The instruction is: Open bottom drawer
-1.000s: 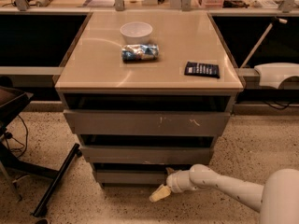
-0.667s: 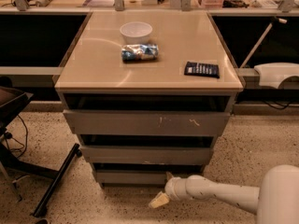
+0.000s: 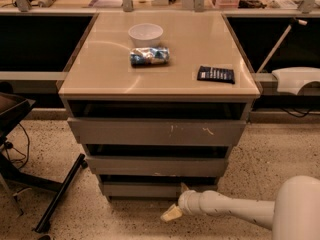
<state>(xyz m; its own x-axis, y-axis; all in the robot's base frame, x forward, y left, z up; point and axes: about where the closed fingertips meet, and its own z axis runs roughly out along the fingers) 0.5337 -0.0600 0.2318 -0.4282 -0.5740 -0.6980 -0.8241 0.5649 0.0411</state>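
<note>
Grey bottom drawer point(image 3: 150, 189) has the cream gripper point(image 3: 176, 204) near its front, jaws wide open.

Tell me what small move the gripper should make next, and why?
Probably a short pull back toward the robot: the gripper sits just right of the middle of the bottom drawer, which does not look pulled out yet.

- My arm point(image 3: 235, 211) reaches in from the lower right corner of the view, stretched nearly level toward the left.
- Its thick white rounded link point(image 3: 299, 206) fills that corner, nearest the camera.
- My wrist point(image 3: 190, 202) narrows to a ringed collar.
- My gripper point(image 3: 171, 213) sits low, just right of centre, its pale tip angled down-left.
</note>
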